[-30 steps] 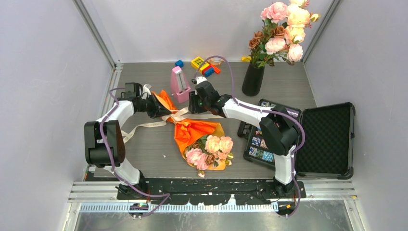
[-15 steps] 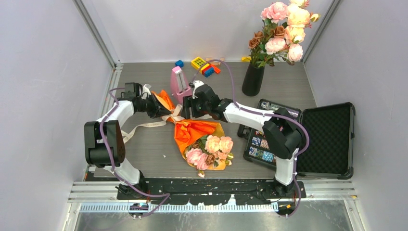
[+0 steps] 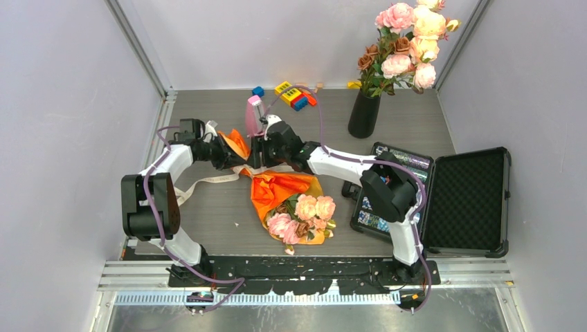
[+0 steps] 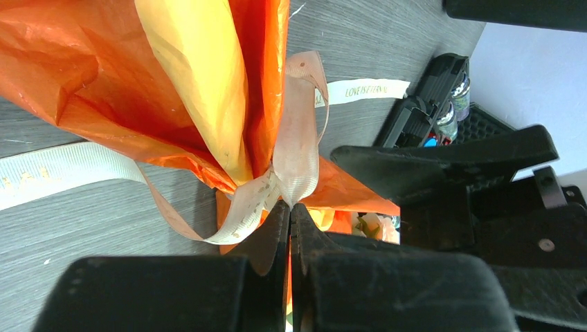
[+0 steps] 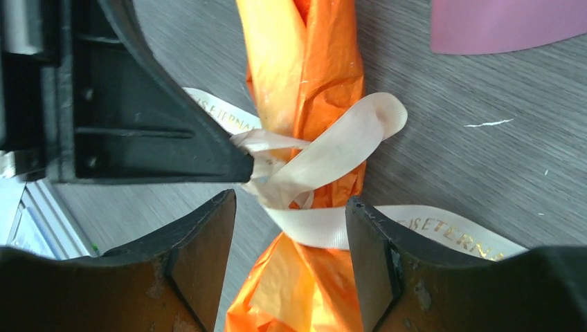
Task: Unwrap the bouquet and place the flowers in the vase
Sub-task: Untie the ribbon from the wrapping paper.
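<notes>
Grey wood-grain table (image 3: 208,207) inside a plain white-walled booth, with the bouquet (image 3: 284,194) lying flat just on the near side of the pink metronome (image 3: 255,117). Its long axis runs from the twisted orange paper (image 5: 304,62) tail close by the metronome, down and away toward the arm bases, where the roses (image 3: 304,211) poke out. The cream ribbon (image 5: 325,228) is tied around the narrow neck, right in front of the metronome, so nothing is unwrapped yet imo. The left gripper (image 4: 289,207) comes in from the metronome's left, jaws pressed together and pinching the ribbon right at the knot (image 5: 277,169). The right gripper (image 5: 289,204) is the interesting one: jaws spread wide, straddling the neck just below that knot, with the paper running lengthwise through the gap and the ribbon band crossing between the fingers. So both arms are basically on top of the tie, and my guess is the next pull needs the right one to close on a ribbon loop rather than the paper. The black vase (image 3: 364,114) stands well off to the metronome's right, already holding other roses.
</notes>
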Robot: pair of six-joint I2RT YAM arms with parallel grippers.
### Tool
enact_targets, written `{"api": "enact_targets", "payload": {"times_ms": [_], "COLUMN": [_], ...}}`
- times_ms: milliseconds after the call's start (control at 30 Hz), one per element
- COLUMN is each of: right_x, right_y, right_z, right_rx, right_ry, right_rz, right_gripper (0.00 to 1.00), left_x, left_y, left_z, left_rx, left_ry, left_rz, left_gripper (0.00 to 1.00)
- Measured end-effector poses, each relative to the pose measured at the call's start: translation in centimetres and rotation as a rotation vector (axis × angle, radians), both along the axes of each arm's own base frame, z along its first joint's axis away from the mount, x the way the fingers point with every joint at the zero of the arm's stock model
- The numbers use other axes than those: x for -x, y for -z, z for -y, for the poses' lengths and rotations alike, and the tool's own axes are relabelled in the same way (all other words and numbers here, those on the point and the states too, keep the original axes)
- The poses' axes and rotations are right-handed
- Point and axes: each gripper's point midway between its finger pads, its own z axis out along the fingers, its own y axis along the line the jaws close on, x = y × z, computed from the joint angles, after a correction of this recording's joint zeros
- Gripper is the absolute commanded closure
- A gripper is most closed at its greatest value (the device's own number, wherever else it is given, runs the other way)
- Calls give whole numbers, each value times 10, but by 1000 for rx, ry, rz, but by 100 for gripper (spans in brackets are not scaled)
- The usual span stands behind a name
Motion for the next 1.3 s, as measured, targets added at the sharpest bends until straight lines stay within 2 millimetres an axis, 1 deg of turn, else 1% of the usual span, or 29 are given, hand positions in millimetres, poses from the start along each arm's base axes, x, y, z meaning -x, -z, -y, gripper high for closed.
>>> {"api": "enact_targets", "payload": {"times_ms": [167, 300, 367, 400, 433, 467, 500, 533, 567, 600, 667, 767, 833, 933, 1033, 1133, 1200, 1300], "right_x": [-7, -8, -10, -12, -14, -15, -17, -18, -18, -19, -24, -32, -39, -52, -64, -74, -75, -71], "right_y": [18, 26, 28, 28, 28, 28, 29, 30, 30, 31, 31, 31, 30, 23, 11, 0, -2, 2], "right_z": [-5, -6, -9, -10, -12, -13, -14, -14, -13, -12, -8, -2, 9, 34, 61, 81, 85, 92], "right_rx": [19, 28, 26, 24, 23, 22, 23, 26, 29, 33, 38, 48, 58, 80, 98, 107, 116, 154], "right_ry": [9, 13, 15, 17, 17, 19, 21, 25, 27, 34, 51, 84, 114, 168, 220, 255, 258, 263], "right_rz": [-25, -39, -41, -40, -38, -37, -36, -35, -33, -34, -29, -18, -8, 9, 35, 58, 68, 79], "right_gripper": [38, 40, 46, 53, 56, 65, 70, 79, 84, 92, 99, 100, 100, 99, 97, 96, 96, 95], "left_x": [0, -1, -1, -1, -1, -1, -1, -1, -1, -1, -1, -1, -2, -4, -6, -7, -7, -7], "left_y": [0, 0, 0, 0, 0, 0, 0, 0, 0, 0, 0, -1, -1, -3, -6, -8, -10, -11], "left_z": [0, -1, -1, -1, -1, -1, -1, -1, -1, -1, -1, -2, -4, -10, -16, -19, -17, -18], "left_rx": [-2, -3, -3, -3, -3, -3, -3, -3, -3, -2, -2, -1, 2, 2, 1, 7, 15, 15], "left_ry": [-1, -4, -4, -5, -5, -5, -5, -5, -5, -5, -5, -8, -13, -29, -47, -55, -47, -50], "left_rz": [1, 2, 2, 2, 3, 3, 3, 3, 3, 3, 4, 4, 5, 11, 19, 26, 35, 37], "left_gripper": [100, 100, 100, 100, 100, 100, 100, 100, 100, 100, 100, 100, 100, 100, 100, 100, 100, 100]}}
